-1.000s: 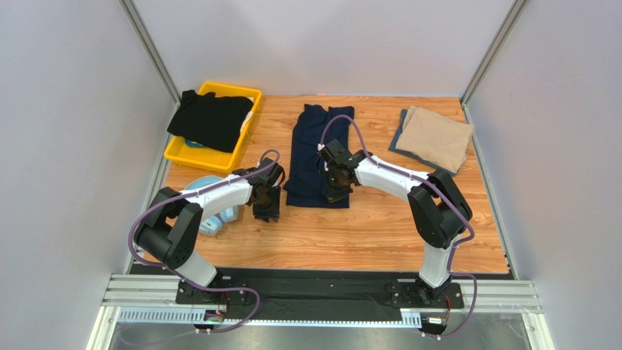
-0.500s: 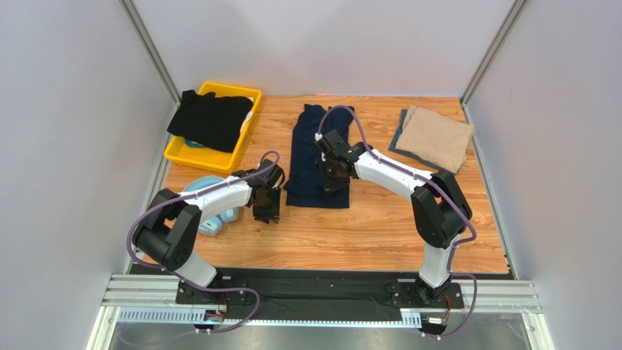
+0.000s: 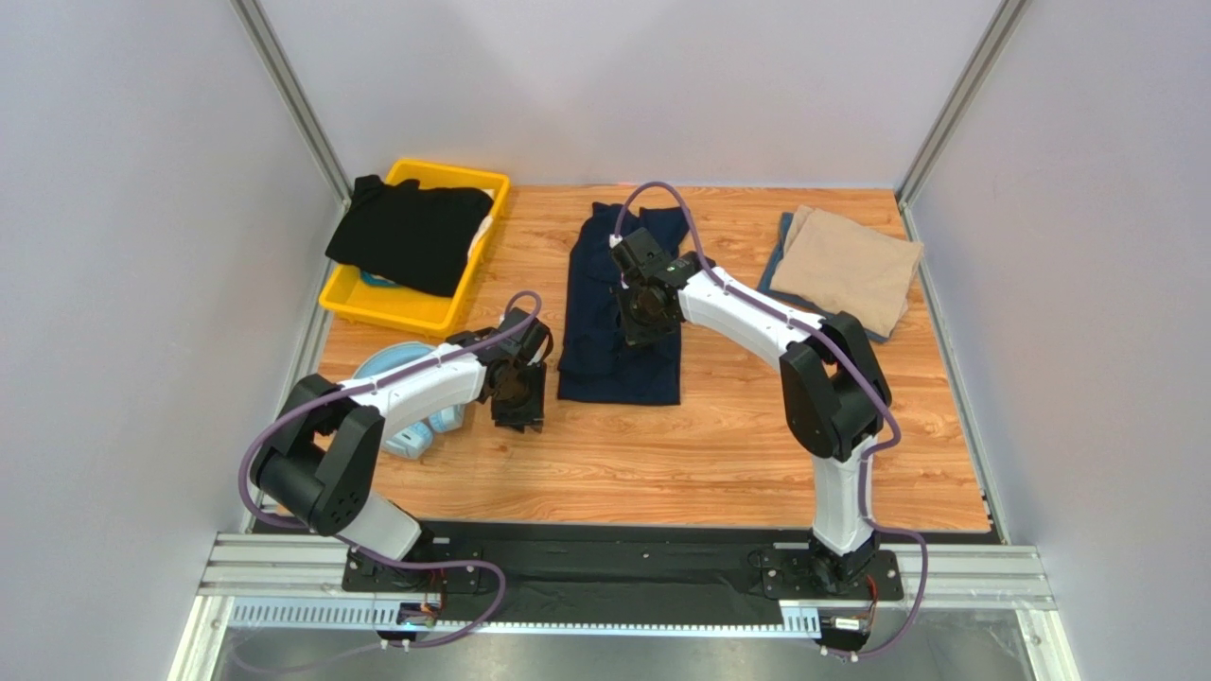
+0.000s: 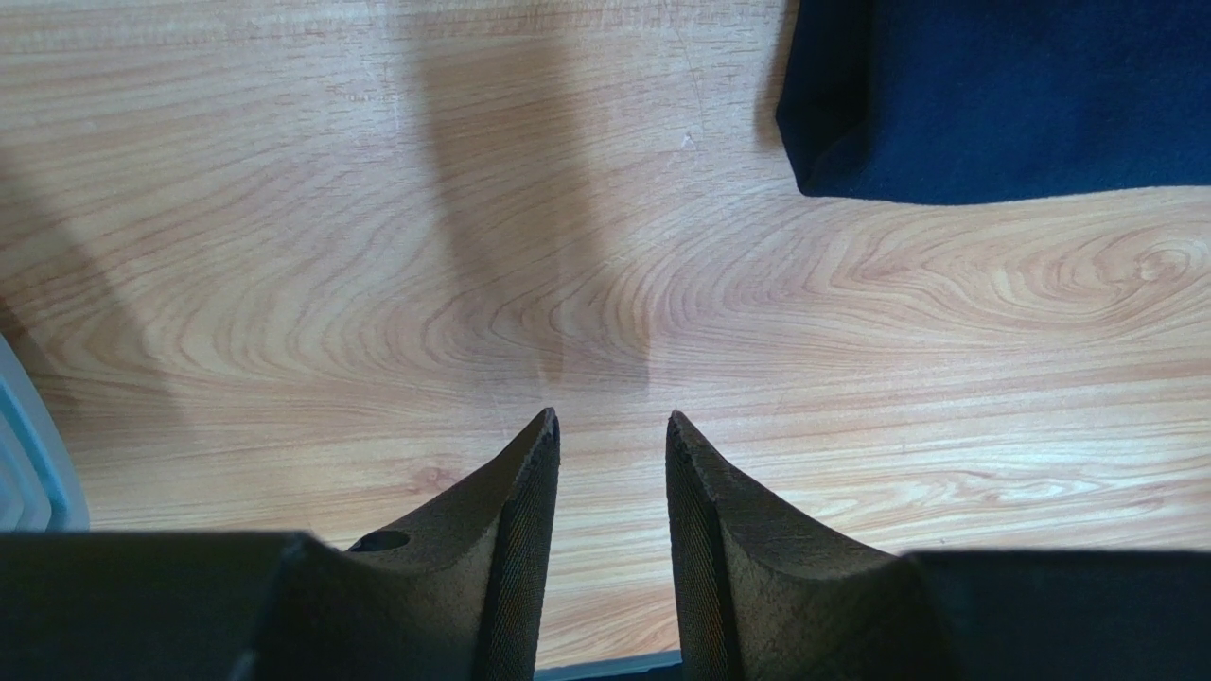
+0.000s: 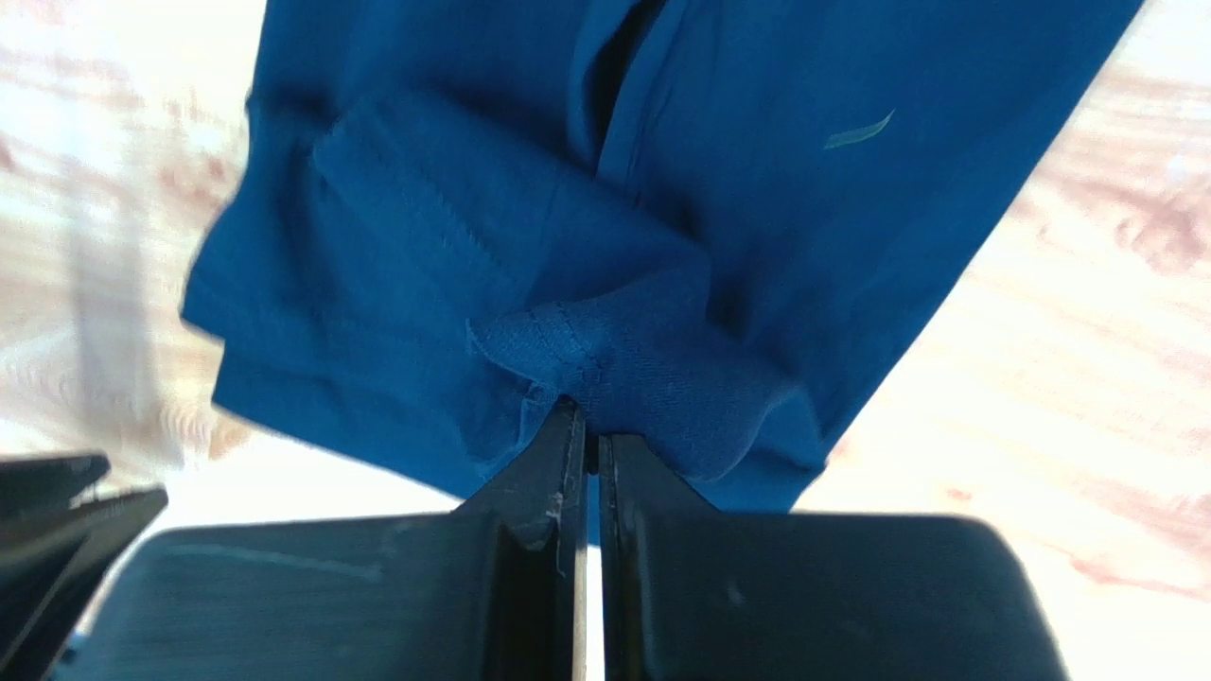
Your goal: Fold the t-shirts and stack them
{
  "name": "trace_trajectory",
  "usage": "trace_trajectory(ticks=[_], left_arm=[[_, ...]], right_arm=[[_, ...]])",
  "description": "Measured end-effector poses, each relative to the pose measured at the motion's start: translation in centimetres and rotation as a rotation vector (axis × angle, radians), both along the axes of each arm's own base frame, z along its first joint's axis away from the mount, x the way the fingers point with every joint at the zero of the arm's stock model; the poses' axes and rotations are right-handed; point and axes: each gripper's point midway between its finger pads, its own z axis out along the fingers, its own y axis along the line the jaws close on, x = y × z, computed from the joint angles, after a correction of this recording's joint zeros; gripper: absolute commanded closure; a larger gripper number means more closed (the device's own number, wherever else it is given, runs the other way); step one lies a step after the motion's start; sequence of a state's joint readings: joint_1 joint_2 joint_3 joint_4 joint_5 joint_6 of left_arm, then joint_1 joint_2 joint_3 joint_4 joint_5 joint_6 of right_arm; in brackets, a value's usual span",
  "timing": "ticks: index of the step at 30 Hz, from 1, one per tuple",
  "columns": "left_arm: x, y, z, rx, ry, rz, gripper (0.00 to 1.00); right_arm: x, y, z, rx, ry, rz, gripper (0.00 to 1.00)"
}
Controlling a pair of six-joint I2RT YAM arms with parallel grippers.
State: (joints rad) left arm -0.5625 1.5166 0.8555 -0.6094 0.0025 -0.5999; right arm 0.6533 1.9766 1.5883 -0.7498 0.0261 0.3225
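Right gripper [image 5: 583, 419]: fingers pressed together, clamping a raised fold of the navy t-shirt [image 5: 739, 170], arm reaching over the middle of the worktop [image 3: 711, 440].
Navy t-shirt: long, narrow strip at the centre of the wood, its near part bunched up at the pinch.
Left gripper [image 4: 611, 419]: fingers apart with nothing between them, above bare wood just beside the navy shirt's near left corner.
Tan t-shirt [image 3: 849, 267]: folded at the far right, resting on a darker cloth.
Black t-shirt [image 3: 412, 234]: draped over the yellow bin [image 3: 384, 305], far left.
Headphones [image 3: 412, 433]: light blue, partly hidden under the left arm.
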Motion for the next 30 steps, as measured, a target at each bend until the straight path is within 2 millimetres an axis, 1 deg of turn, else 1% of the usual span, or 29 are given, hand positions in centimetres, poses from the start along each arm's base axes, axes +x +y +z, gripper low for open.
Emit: trace_trajectory(ticks=[6, 10, 14, 21, 25, 30], left_arm=[[0.0, 0.0, 0.0, -0.001, 0.000, -0.001, 0.60], [0.0, 0.0, 0.0, 0.000, 0.000, -0.003, 0.60], [-0.1, -0.1, 0.0, -0.004, 0.001, -0.006, 0.60], [-0.3, -0.6, 0.3, -0.017, -0.001, -0.023, 0.60], [-0.3, -0.6, 0.3, -0.019, 0.000, -0.024, 0.60], [-0.5, -0.8, 0.3, -0.021, 0.001, -0.032, 0.60]], right_arm=[[1.5, 0.2, -0.2, -0.016, -0.011, -0.009, 1.00], [2.1, 0.4, -0.9, -0.029, -0.008, -0.013, 1.00], [2.6, 0.1, -1.7, -0.052, -0.005, -0.029, 1.00], [3.6, -1.7, -2.9, -0.094, 0.008, -0.102, 1.00], [4.3, -2.9, -2.9, -0.098, 0.012, -0.146, 1.00], [4.9, -3.6, -2.9, -0.100, 0.011, -0.175, 1.00]])
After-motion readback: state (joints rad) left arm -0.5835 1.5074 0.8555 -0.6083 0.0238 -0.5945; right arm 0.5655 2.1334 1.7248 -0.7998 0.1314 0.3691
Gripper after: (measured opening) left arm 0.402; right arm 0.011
